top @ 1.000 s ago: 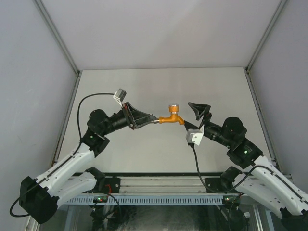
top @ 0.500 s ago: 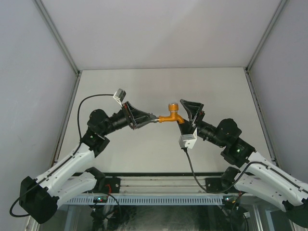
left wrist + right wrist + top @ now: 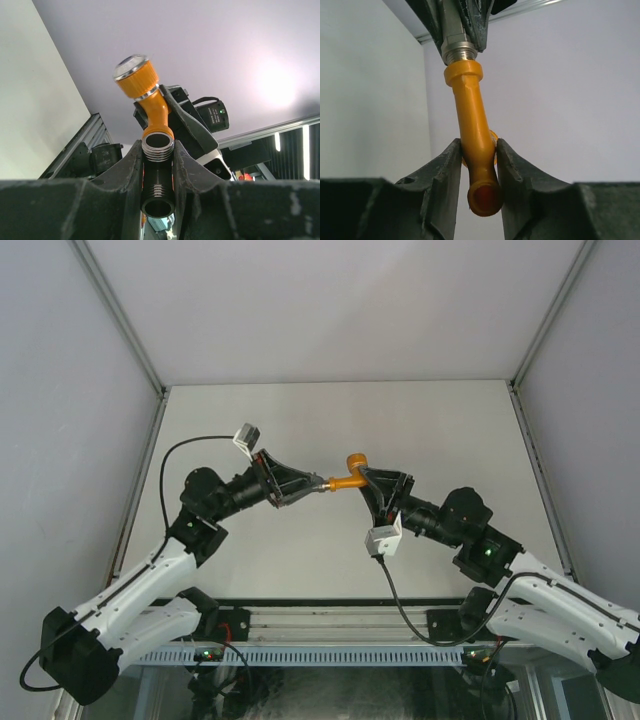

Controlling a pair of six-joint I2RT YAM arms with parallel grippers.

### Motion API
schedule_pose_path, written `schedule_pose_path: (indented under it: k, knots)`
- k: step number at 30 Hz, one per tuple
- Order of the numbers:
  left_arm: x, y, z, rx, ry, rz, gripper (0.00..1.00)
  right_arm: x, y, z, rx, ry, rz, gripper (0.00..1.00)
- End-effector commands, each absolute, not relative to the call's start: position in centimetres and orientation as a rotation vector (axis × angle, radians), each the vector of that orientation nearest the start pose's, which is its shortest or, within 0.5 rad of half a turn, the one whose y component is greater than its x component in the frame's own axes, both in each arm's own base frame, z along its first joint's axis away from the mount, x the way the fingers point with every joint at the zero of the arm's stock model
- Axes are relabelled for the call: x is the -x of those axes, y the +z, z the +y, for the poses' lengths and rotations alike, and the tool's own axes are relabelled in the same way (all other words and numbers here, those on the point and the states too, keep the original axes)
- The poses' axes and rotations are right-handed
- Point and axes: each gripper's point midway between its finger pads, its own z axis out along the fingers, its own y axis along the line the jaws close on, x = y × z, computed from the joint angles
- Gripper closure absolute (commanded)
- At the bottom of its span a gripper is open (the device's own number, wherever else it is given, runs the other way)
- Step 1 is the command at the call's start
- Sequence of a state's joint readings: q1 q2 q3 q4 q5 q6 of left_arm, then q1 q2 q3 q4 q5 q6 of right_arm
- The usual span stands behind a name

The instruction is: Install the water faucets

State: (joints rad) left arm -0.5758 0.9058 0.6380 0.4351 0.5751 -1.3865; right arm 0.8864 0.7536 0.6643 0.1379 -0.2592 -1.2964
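1. While my left gripper [image 3: 320, 483] pinches the grey metal fitting [image 3: 458, 46], the orange tap [image 3: 351, 469] meets it above mid-table; threading is in hand.
2. My right gripper [image 3: 368, 478] pinches the spout [image 3: 476, 150]; next calls for twisting on-axis.
3. A second ago it stood spread, further right, clear.

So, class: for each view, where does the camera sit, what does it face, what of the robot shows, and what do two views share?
Top external: above and behind the robot, looking down at the table; left arm and right arm show, at the tap.
Left wrist: on the left gripper, facing along its fingers to the grey fitting they clamp.
Right wrist: on the right gripper, fingers closed on the spout.
Shared: both wrist views show the tap.
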Motion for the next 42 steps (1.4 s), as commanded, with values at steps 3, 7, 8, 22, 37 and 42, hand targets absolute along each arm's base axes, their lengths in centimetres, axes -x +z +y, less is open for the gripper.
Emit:
schedule_pose_path:
  k: [3,7,8,22,37,42]
  knots:
    - [-17.3,38.3,-27.2,-0.044,-1.923,1.621,1.0,-18.0,35.5,26.3,1.398,0.097,0.574,0.8]
    - [-17.2,38.8,-27.2,-0.132,-1.864,1.573,1.0,-16.4,35.6,26.6,1.395,0.304,0.695,0.93]
    - [-17.2,38.7,-27.2,-0.16,-1.84,1.563,1.0,-16.0,35.7,26.6,1.389,0.363,0.735,0.94]
    - [-18.4,37.1,-26.5,-0.439,-1.456,1.428,1.0,-12.5,37.7,25.5,1.174,1.451,1.23,1.0]
    - [-16.6,37.9,-25.8,-0.641,-1.339,1.306,1.0,-14.5,37.0,26.1,0.875,1.835,1.633,0.63]
    - [-16.0,38.8,-25.7,-0.605,-1.398,1.313,1.0,-17.0,36.6,25.7,0.8,1.531,1.55,0.33]
